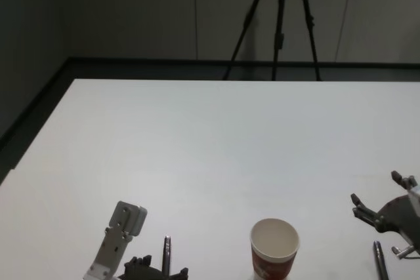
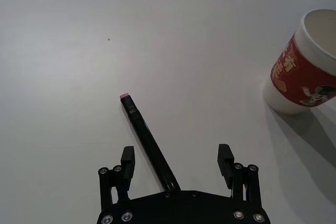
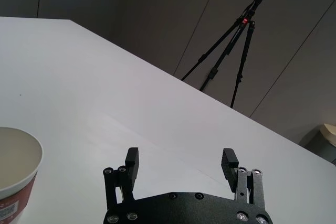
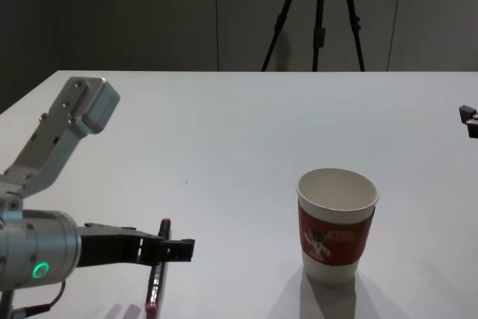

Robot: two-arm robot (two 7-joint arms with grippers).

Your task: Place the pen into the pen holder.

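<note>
Left claw (image 2: 177, 153) low over pen (image 2: 147, 140), near side of table (image 1: 197, 149).
Fingers spread, one either side of the pen, neither touching it. Pen lies flat on the table, apart from the pen holder (image 4: 337, 229), which stands upright to its right. Right claw (image 3: 181, 158) hangs at far right, fingers spread.

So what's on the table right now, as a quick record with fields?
pen: lying flat on the table, beneath the left gripper
pen holder: upright, empty, to the right of that pen
left gripper: open, poised over the pen
right gripper: open, off to the right
</note>
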